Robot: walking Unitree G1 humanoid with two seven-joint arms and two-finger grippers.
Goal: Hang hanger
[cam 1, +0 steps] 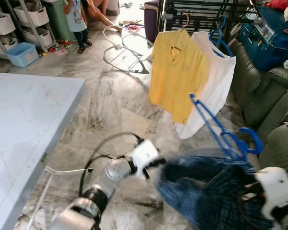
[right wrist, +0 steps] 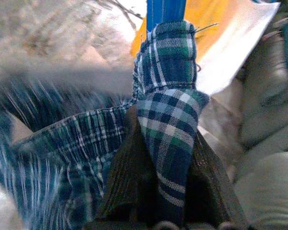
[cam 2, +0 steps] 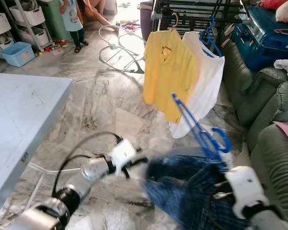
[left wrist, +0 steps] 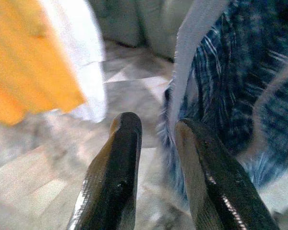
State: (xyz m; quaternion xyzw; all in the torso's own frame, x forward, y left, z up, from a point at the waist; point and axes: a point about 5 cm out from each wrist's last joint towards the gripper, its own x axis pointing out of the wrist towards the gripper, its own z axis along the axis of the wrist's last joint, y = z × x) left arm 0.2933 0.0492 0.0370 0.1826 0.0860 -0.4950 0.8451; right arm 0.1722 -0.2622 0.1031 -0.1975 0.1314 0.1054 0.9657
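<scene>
- Nearest to the camera, at the lower right of the head view, the right gripper has its two black fingers pressed on a fold of the blue and green plaid cotton shirt; the right wrist view shows the cloth pinched between them.
- At the lower centre of the frame, the left gripper reaches toward the left edge of the plaid shirt. Its fingers stand a little apart and hold nothing; the cloth is just beside one finger.
- Carrying this shirt is the blue plastic hanger, which rises slanted out of the cloth at the right centre of the frame, its hook curling to the right, free in the air.
- Upper centre stands the black metal drying rack, with a yellow short-sleeved shirt and a white shirt already hanging on it. The blue hanger is well apart from the rail.
- Risk, as I judge it: the grip is on the hanger's end through the cloth, so the hanger can tilt or slide out when it is lifted.
- Another risk: the hook can catch the yellow or white shirt and pull it down.
- The plaid shirt is blurred, so it probably swings, and this makes aiming at the rail harder.
- A grey-green sofa stands close on the right and leaves little room for the arm.
</scene>
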